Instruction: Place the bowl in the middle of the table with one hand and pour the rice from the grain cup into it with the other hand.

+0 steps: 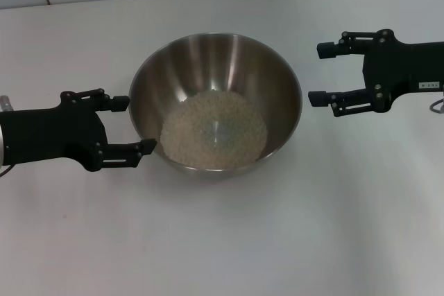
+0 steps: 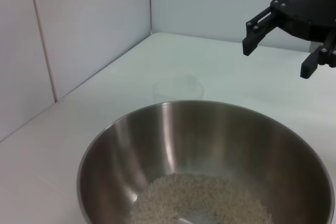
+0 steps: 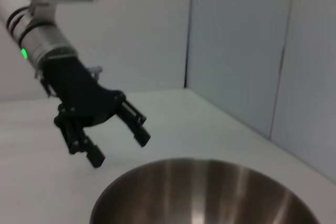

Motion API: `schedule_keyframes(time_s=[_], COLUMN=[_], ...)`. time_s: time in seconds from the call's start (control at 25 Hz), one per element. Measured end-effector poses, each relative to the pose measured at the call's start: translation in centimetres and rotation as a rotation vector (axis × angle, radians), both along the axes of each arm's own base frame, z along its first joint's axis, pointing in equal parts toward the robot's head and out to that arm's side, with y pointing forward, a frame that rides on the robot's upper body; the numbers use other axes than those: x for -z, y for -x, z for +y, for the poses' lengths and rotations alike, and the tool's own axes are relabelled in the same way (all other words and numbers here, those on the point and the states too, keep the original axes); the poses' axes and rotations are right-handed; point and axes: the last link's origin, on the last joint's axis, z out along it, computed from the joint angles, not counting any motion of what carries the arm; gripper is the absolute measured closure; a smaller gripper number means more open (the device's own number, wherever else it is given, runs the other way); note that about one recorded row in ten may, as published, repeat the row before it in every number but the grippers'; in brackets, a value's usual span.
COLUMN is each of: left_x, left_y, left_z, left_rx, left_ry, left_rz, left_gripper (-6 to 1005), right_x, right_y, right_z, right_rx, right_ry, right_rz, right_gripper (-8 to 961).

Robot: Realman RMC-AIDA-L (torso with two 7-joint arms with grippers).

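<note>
The left tool (image 1: 134, 125) hovered wide open just beside the bowl (image 1: 215, 100), empty; the right tool (image 1: 320, 73) hung spread and empty, slightly apart. The rice (image 1: 214, 128) lay in the bowl. The steel looked stiff and slippery, best gripped at its rim. The grain cup (image 2: 177, 88) stood beyond on the white tabletop (image 1: 222, 240), near pale walls.

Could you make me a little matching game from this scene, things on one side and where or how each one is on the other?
Things:
1. rice
2. left gripper
3. right gripper
4. grain cup

Descriptions:
A. open, close beside the bowl rim, on the robot's left
B. heaped in the bottom of the bowl
C. empty, upright on the table beyond the bowl
D. open, apart from the bowl, on the robot's right

Pairs: 1-B, 2-A, 3-D, 4-C
</note>
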Motion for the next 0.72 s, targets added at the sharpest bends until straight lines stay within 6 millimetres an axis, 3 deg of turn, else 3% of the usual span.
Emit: schedule_keyframes(time_s=[0.16,0.72], left_x=[-0.1,-0.1], left_y=[0.0,-0.1], left_z=[0.0,0.1], left_rx=[0.004,0.003], left_ry=[-0.003,-0.002], left_rz=[0.005,0.008], left_gripper=[155,155], right_x=[-0.1,1.0], right_y=[0.7,1.1], right_z=[0.3,1.0], right_rx=[0.014,0.021], right_ry=[0.0,0.002], right_rz=[-0.105,-0.152], right_gripper=[135,135])
